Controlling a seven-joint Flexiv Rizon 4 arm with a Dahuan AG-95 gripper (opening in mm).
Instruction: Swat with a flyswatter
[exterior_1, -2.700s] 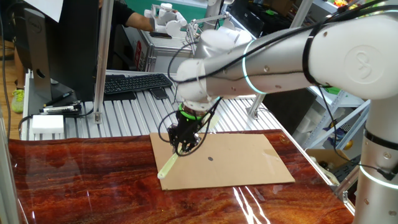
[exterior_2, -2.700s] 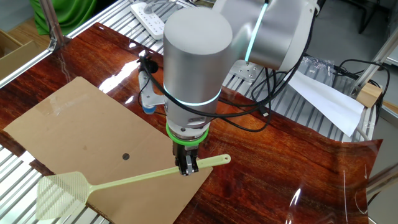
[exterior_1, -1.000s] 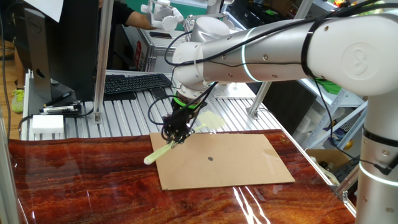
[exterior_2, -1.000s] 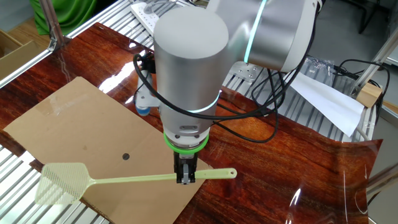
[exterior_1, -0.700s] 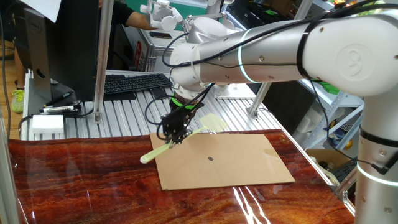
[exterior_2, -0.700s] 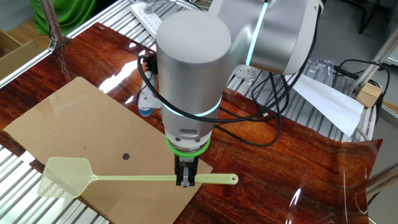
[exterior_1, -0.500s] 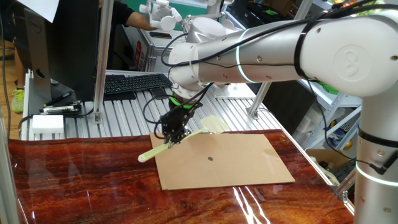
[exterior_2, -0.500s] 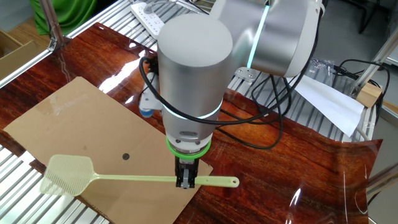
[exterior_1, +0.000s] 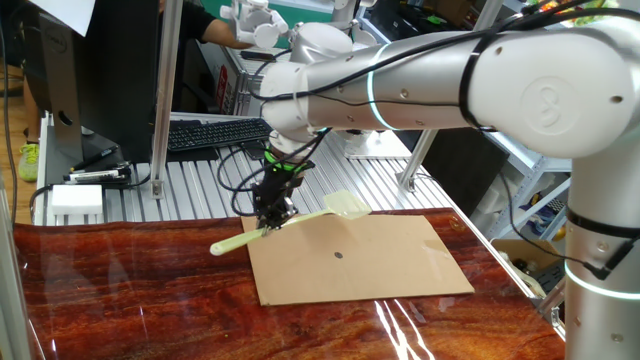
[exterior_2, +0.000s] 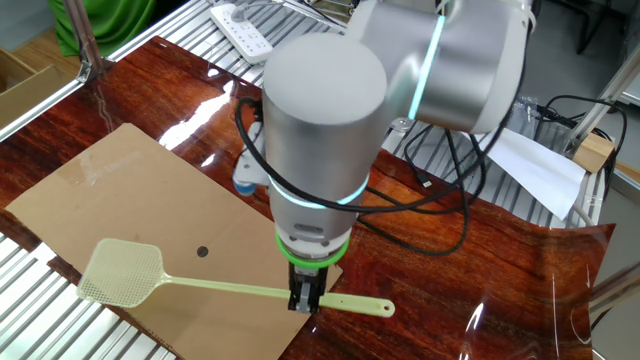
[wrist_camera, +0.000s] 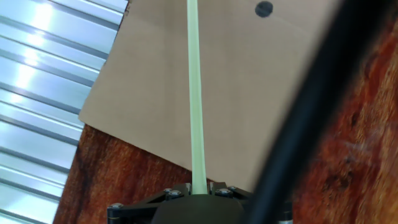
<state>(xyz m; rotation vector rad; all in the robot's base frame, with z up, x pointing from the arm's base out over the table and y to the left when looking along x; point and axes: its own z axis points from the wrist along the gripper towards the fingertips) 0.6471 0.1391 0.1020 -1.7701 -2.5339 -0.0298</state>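
The pale yellow-green flyswatter (exterior_1: 300, 217) is held in the air over the cardboard sheet (exterior_1: 380, 265), handle near level. My gripper (exterior_1: 270, 224) is shut on its thin handle close to the grip end, which sticks out over the wood. From the other side, the gripper (exterior_2: 304, 300) pinches the flyswatter handle (exterior_2: 230, 289) and the mesh head (exterior_2: 122, 272) hovers near the sheet's edge. In the hand view the flyswatter handle (wrist_camera: 194, 93) runs straight up from the gripper (wrist_camera: 198, 186); the head is out of frame. A small dark dot (exterior_1: 338, 254) marks the cardboard.
The cardboard (exterior_2: 130, 215) lies on a glossy wooden tabletop (exterior_1: 120, 300) bordered by ribbed metal rails (exterior_1: 200, 185). A keyboard (exterior_1: 215, 132) and a monitor stand sit behind. A black cable (wrist_camera: 311, 106) crosses the hand view. White paper (exterior_2: 530, 165) lies at the far side.
The arm has swung the flyswatter, held throughout: the head has lifted and moved over the sheet while the grip end has shifted out over the wood. The jaws stay shut.
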